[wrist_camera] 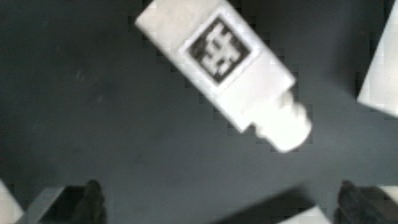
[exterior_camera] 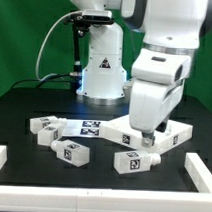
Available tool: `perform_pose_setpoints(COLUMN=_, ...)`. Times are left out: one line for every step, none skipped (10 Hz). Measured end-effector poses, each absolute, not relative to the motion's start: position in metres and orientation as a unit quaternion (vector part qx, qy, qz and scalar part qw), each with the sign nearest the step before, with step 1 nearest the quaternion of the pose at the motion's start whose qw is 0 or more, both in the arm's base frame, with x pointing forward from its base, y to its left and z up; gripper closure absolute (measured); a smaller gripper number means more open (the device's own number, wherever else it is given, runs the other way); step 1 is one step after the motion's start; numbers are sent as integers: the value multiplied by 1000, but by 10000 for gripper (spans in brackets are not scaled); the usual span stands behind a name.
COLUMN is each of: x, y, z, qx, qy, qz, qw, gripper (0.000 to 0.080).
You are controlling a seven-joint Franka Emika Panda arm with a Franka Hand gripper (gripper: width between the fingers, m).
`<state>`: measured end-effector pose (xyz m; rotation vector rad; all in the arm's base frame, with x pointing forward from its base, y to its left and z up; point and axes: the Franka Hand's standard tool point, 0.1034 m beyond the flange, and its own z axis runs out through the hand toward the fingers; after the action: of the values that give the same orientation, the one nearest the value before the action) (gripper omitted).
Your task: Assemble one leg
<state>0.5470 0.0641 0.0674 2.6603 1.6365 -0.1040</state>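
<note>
While wide open and empty, the tool (wrist_camera: pixel 222 205) above the slanted leg (wrist_camera: pixel 222 62), clear of it.

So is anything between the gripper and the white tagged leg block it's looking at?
Nothing visible. In the wrist view only bare black table lies between the two-finger gripper and the small white rectangular leg with a black-and-white tag; the fingers stand apart, holding nothing.
</note>
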Motion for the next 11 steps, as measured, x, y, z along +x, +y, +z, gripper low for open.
perform_pose_setpoints(x=548, y=65, z=68, qx=851, qy=524, qz=-35, qw=8, gripper=150)
perform_pose_setpoints(x=548, y=65, z=68, qx=851, qy=524, qz=-34, qw=8, gripper=150)
perform_pose_setpoints(x=547, y=64, z=66, qx=848, qy=528, qz=-34, qw=8, gripper=150)
perform_pose_setpoints(x=544, y=57, z=62, qx=829, qy=559, qz=-26, qw=8, gripper=150)
perform_pose_setpoints(x=536, y=46, z=56, qx=815, qy=580, qz=-17, qw=8, gripper=150)
perform_pose_setpoints(x=530, y=36, z=51, qx=804, qy=595, qz=-22, qw=4, gripper=150)
perform_pose_setpoints(x=528, y=28, z=46, qx=788, qy=615, qz=-25, qw=0, gripper=150)
perform_pose_setpoints(x=526, y=27, z=39, qx=788, qy=615, qz=-25, qw=-2, gripper=150)
perform_pose_setpoints(x=523, y=32, z=34, qx=786, qy=618, qz=-23, qw=-4, gripper=150)
perform_pose_setpoints(x=522, y=33, z=29, qx=785, qy=619, qz=-22, qw=-6, gripper=150)
perform_pose_setpoints(x=523, y=34, z=26, qx=785, qy=619, qz=-21, qw=-6, gripper=150)
